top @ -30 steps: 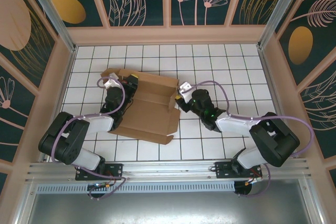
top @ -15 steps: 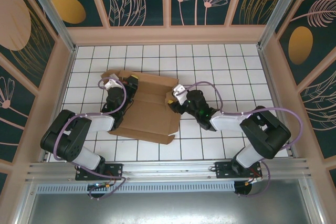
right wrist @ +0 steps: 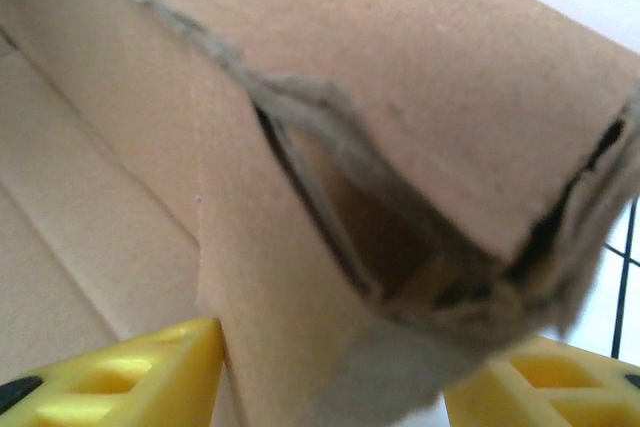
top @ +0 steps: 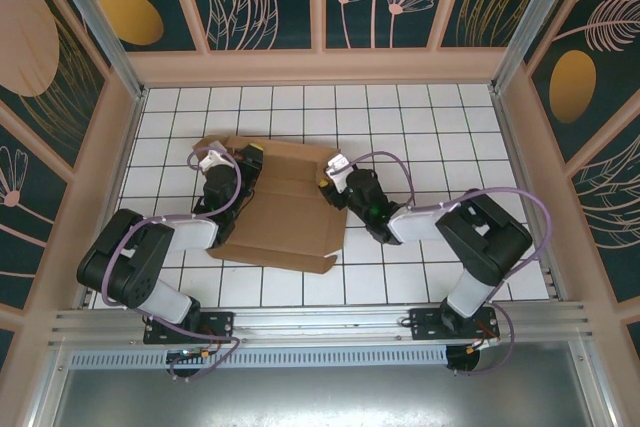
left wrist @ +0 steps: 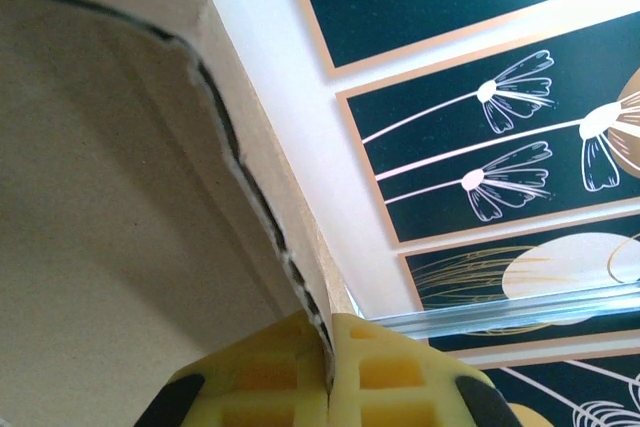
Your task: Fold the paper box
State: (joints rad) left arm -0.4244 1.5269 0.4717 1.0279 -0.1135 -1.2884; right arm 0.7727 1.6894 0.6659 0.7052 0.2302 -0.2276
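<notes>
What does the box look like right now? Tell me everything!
The box is plain brown cardboard, not fully folded up yet: a partly folded open box with standing walls, creases and flaps, lying on the white tiled floor. Its edges look rough. The left claw pinches its far-left edge, and the right claw straddles a bent-up flap on its right side.

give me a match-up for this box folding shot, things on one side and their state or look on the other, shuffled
Things:
1. left gripper
2. right gripper
3. paper box
4. table

States or looks:
a. white tiles with dark grid lines
b. fingers apart, a flap of the box between them
c. brown, lying between the two arms
d. pinched shut on an edge of the box

Pairs: 1-d, 2-b, 3-c, 4-a
</notes>
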